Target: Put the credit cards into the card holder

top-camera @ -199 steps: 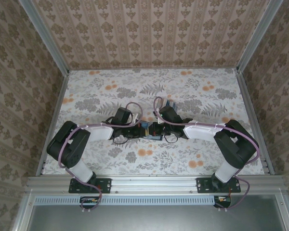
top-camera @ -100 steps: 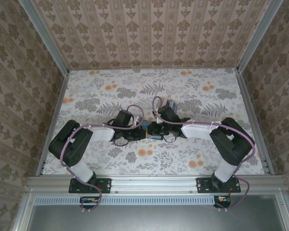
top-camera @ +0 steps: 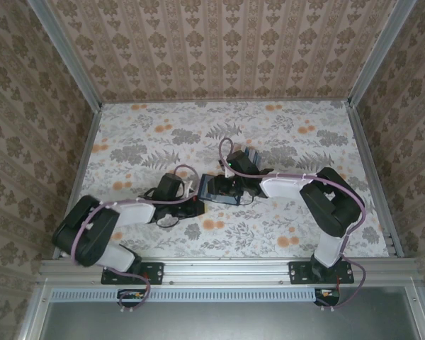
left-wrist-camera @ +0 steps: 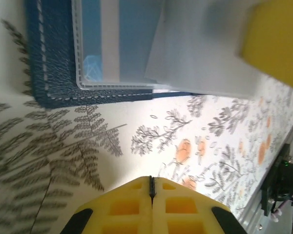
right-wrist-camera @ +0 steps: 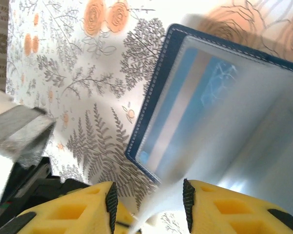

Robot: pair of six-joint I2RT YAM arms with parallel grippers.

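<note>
seeing the card holder (top-camera: 219,190) lying open in the middle of the flowered table (top-camera: 283,134), a blue card (right-wrist-camera: 185,97) under its clear sleeve. judging it light, stiff, slippery; advising a pinch on a short edge. noting left gripper (left-wrist-camera: 151,187) pressed together, empty; right gripper (right-wrist-camera: 147,200) spread about a pale sheet (right-wrist-camera: 244,146). finding papered walls (top-camera: 219,49) close around.

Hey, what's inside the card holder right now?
A blue card with a pale stripe shows through the card holder's clear sleeve. A loose frosted sleeve lies over the rest, so whatever else is inside is hidden.
</note>
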